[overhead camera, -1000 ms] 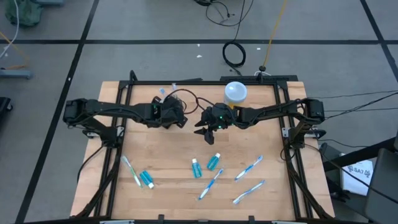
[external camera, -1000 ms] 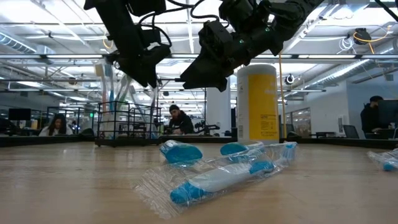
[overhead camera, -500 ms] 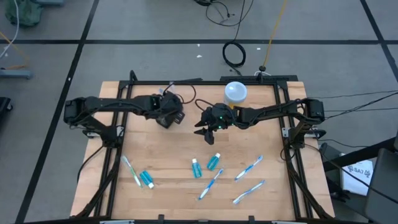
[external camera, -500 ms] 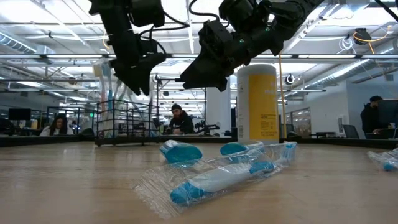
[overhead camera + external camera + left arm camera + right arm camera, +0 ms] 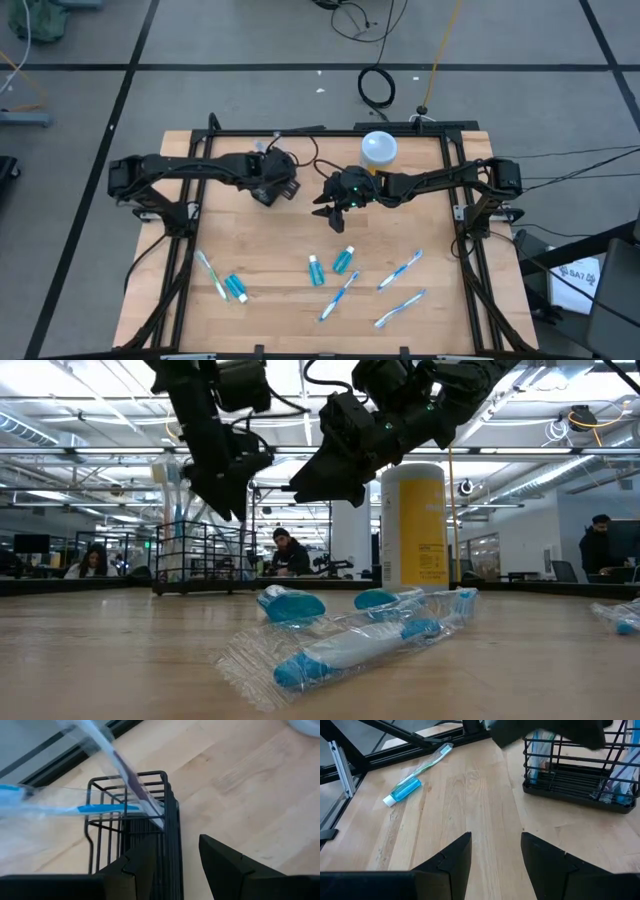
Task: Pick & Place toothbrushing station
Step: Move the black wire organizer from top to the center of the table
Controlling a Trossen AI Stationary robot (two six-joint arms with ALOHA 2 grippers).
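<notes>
Partly done, by the look of it. Nearest, at 6 o'clock on the wooden table (image 5: pixel 270 235): four wrapped toothbrushes (image 5: pixel 339 295) and three teal tubes (image 5: pixel 343 260) scattered loose, one pair lying at 7 o'clock. Mid-table: right gripper (image 5: pixel 335 212) hovering, fingers apart, holding nothing. Farther, toward 11 o'clock: left gripper (image 5: pixel 175 862) above the black wire-mesh basket (image 5: pixel 130 827), fingers apart, empty. Already inside the basket: a few wrapped brushes (image 5: pixel 107 809) standing on end. At 12 o'clock: a yellow canister (image 5: pixel 378 150). Left to do: every loose piece.
</notes>
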